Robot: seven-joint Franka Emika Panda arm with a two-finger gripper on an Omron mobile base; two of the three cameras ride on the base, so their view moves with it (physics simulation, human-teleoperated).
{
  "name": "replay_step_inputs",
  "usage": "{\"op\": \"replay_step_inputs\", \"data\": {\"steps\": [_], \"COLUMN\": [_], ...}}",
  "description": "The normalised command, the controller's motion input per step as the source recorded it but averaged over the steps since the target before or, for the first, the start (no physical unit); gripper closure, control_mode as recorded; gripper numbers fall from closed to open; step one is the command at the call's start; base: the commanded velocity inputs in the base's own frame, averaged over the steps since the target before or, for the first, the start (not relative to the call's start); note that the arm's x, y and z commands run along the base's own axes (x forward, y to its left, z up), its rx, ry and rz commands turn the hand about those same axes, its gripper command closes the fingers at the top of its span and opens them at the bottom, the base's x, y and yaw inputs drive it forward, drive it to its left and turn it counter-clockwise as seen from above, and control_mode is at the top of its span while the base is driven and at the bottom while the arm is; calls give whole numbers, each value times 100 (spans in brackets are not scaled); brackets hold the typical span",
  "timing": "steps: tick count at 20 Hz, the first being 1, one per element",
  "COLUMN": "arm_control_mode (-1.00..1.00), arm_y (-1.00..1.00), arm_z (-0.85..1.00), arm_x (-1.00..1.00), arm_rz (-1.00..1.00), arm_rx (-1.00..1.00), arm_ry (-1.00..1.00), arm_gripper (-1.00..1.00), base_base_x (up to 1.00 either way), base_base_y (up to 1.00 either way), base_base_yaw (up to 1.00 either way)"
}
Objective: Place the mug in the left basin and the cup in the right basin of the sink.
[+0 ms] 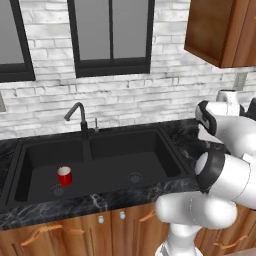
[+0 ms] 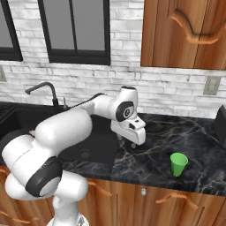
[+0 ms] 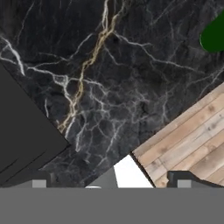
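A: Where do things stand?

B: The mug sits upright in the left basin of the sink, next to its drain. So that half looks done. The cup stands upright on the tabletop, well to the right of the right basin and near the front edge.

A: And the gripper?

B: The gripper hangs over the tabletop just past the sink's right rim, between basin and cup. Its fingers stand wide apart and hold nothing.

A: So the step in hand is fetching the cup. How to do it well?

B: I'd carry the hand further right and come down with the fingers either side of the cup wall. Then close gently, since a light cup could tip or skid. Lift it clear of the sink rim before swinging left.

A: Anything hard to read?

B: In the hand view the cup is just a green patch cut off at the upper right edge. The robot's arm covers much of the sink in the right base view.
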Motion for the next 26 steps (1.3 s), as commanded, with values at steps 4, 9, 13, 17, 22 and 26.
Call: {"op": "replay_step_inputs", "data": {"steps": [4,9,13,17,22,26], "arm_control_mode": [-100,-100,-100,-100,-100,-100], "arm_y": [-64,-60,-70,-71,-46,-26], "arm_z": [-16,-22,-13,1,1,0], "arm_x": [-29,-3,25,3,13,30], "arm_rz": [-6,9,19,9,8,9], "arm_rx": [-4,-7,-5,1,7,4], "arm_ry": [-8,-7,0,7,8,6], "arm_gripper": [-100,-100,-100,-100,-100,-100], "base_base_x": [0,0,0,0,0,0], "base_base_y": [0,0,0,0,0,0], "base_base_yaw": [0,0,0,0,0,0]}}
